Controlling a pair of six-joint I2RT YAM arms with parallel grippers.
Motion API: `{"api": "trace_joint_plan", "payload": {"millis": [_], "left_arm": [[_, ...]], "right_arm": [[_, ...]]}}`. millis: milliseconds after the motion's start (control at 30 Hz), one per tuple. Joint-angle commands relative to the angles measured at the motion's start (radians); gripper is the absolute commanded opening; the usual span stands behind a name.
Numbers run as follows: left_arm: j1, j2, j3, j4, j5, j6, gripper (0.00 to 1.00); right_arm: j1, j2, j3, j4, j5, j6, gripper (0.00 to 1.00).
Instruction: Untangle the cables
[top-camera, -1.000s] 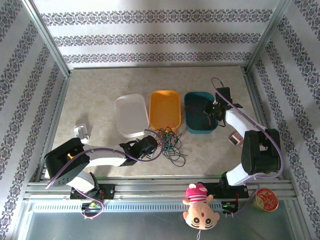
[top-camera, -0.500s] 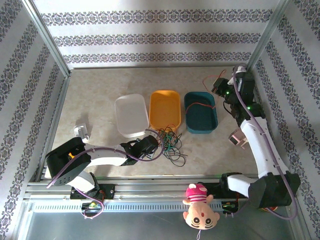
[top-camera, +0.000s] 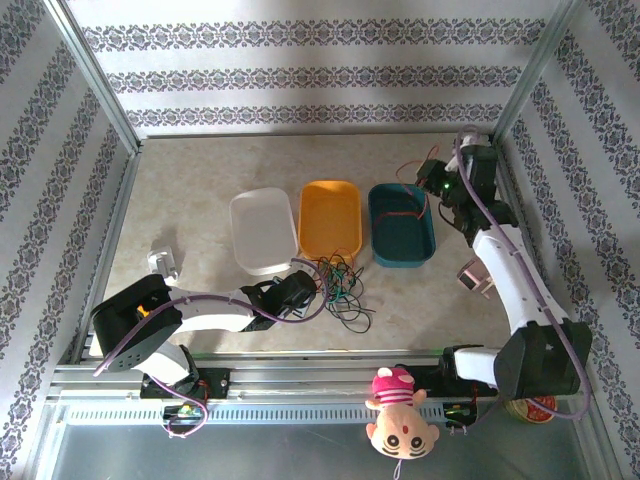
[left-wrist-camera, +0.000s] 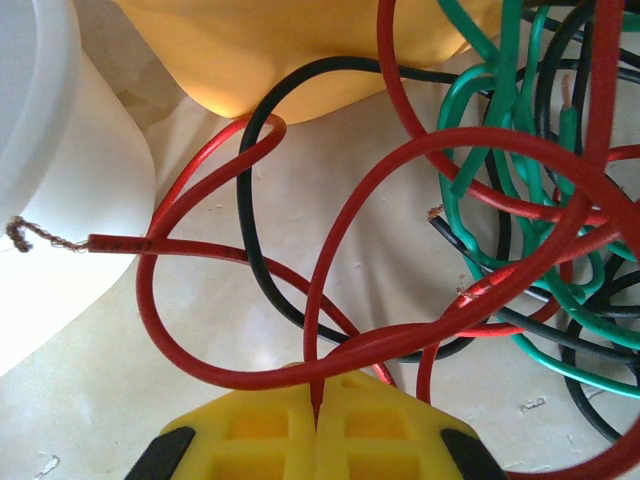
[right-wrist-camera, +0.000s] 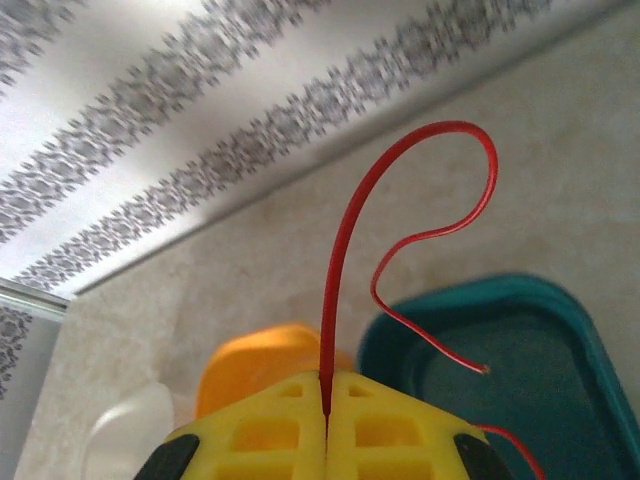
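A tangle of red, green and black cables (top-camera: 340, 285) lies on the table just in front of the orange tray (top-camera: 331, 222). My left gripper (top-camera: 298, 291) sits at the tangle's left edge. In the left wrist view my left gripper (left-wrist-camera: 318, 388) is shut on a red cable (left-wrist-camera: 318, 320), with green and black loops (left-wrist-camera: 520, 150) to its right. My right gripper (top-camera: 432, 182) hangs above the far end of the teal tray (top-camera: 377, 225). It (right-wrist-camera: 326, 385) is shut on a separate thin red cable (right-wrist-camera: 340, 250) that arches up, its loose end curling down over the teal tray (right-wrist-camera: 560, 300).
A white tray (top-camera: 262, 230) stands left of the orange one. A small silver object (top-camera: 163, 262) lies at the left, a metal cup (top-camera: 473, 277) at the right. A stuffed doll (top-camera: 398, 412) and a red tin (top-camera: 530, 402) sit at the front rail. Patterned walls enclose the table.
My right gripper rose out of the teal tray toward the far right corner with the red cable, then eased slightly back left. The left arm has not moved.
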Motion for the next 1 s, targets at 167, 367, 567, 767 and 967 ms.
{"api": "trace_joint_plan", "payload": {"millis": [167,367,567,767,967], "left_arm": [[-0.021,0.029,0.018,-0.001,0.006,0.018,0.00],[-0.022,0.026,0.027,-0.008,0.008,0.020,0.00],[-0.022,0.012,0.023,-0.012,0.006,0.017,0.00],[-0.022,0.003,0.024,-0.010,0.005,0.013,0.00],[-0.021,-0.003,0.019,0.006,0.001,0.026,0.00]], "right_arm": [[0.043,0.110,-0.193,0.090,0.001,0.050,0.00],[0.055,0.253,-0.212,0.150,-0.008,0.086,0.00],[0.064,0.372,-0.178,0.181,-0.012,0.105,0.00],[0.070,0.358,-0.171,0.178,-0.029,0.102,0.10],[0.070,0.200,-0.158,0.057,0.100,0.060,0.45]]}}
